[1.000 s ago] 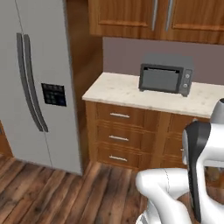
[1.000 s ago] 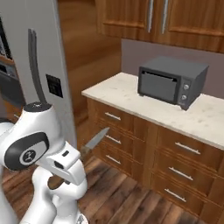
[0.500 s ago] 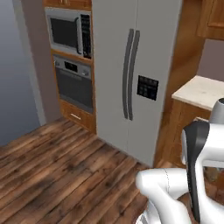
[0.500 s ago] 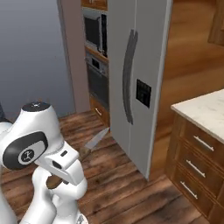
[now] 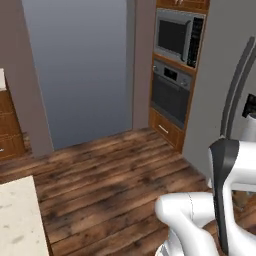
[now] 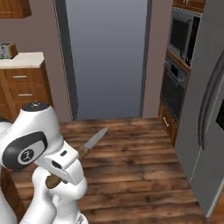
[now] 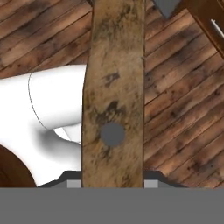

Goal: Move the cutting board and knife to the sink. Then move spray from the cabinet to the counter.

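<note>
A white robot arm carries one knife (image 6: 83, 151) over an open stretch of wooden floor (image 6: 131, 170), the silver blade angled up and away from the hand, the brown handle clamped in the jaws. In the hand view the handle (image 7: 114, 100) runs straight up the middle, a grey rivet showing in the wood, with the two dark fingertips pressed against its sides at the bottom edge; the base of the blade is cut off at the top of that view.

The floor ahead is bare plank as far as a tall grey doorway (image 6: 105, 57). To the right stands a wall column holding one microwave (image 5: 179, 36) above one oven (image 5: 171, 92), with a drawer below. Beside it, one grey fridge (image 6: 205, 113) rises past the frame; its top and right side are cut off.

At the far left of the right base view, a cream bench (image 6: 22, 60) sits over three wooden drawers, with a small toaster (image 6: 8, 50) on top, too small to make out in detail. A corner of another pale bench (image 5: 17, 220) juts into the lower left of the left base view, its extent hidden by the frame edge. The arm's own body blocks the floor directly beneath the knife in the right base view.
</note>
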You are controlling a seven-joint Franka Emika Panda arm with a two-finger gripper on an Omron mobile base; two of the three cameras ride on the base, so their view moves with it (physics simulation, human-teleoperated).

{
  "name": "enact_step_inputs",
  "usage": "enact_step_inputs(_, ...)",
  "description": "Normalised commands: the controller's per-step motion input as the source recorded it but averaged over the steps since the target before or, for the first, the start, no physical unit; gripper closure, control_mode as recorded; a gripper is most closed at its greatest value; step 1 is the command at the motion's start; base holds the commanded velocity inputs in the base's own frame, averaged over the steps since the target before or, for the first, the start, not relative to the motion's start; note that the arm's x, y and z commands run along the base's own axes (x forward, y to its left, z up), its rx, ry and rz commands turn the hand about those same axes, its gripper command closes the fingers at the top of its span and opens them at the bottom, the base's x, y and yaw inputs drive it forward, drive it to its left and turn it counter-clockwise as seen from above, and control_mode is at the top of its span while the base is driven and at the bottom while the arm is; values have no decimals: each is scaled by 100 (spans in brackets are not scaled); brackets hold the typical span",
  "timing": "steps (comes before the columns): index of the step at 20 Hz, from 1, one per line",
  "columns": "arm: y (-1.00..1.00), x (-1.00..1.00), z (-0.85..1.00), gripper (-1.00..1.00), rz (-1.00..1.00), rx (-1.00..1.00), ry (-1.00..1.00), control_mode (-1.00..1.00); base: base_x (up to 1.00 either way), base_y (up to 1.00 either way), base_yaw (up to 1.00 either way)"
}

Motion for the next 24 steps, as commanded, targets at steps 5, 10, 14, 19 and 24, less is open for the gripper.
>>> enact_step_inputs(5, 0, 0, 0, 100, 0, 0, 0, 100, 62, -1, 49)
enact_step_inputs(10, 0, 0, 0, 100, 0, 0, 0, 100, 76, -17, 42)
enact_step_inputs(14, 0, 0, 0, 100, 0, 0, 0, 100, 71, -17, 44)
enact_step_inputs(19, 0, 0, 0, 100, 0, 0, 0, 100, 65, -30, 45)
enact_step_inputs(24, 0, 0, 0, 100, 0, 0, 0, 100, 62, -35, 47)
